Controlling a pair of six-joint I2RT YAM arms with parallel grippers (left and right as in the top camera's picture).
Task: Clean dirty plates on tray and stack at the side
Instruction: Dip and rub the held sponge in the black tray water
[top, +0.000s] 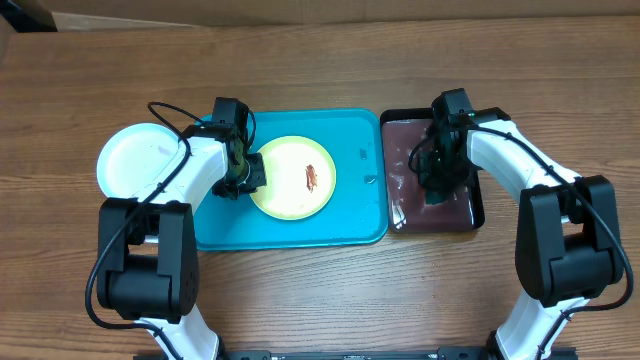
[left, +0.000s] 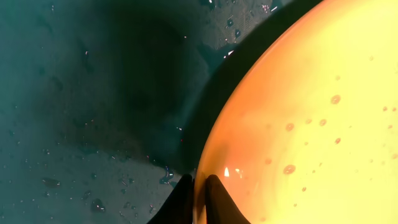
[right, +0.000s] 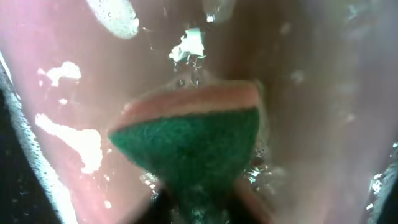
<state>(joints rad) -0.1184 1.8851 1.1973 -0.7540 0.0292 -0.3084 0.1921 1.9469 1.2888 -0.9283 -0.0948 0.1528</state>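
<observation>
Left claw (top: 247, 174): clenched on the left rim of the yellow-green plate (top: 292, 178), which lies on the turquoise tray (top: 350, 218).
Right claw (top: 437, 188): clamped on the sponge (right: 193, 143) in the black tray (top: 471, 215).
Technique: we judge the rim needs pinning flat while the wet sponge crosses the smear (top: 313, 177).
Views: our wrist cameras show pinch and sponge; overhead alone shows the white plate (top: 135, 160) on the table (top: 300, 300).

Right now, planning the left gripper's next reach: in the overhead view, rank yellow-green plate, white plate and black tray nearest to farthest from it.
1. Yellow-green plate, on the blue tray, rim in the left gripper.
2. White plate, off the tray, leftward.
3. Black tray, far right.
</observation>
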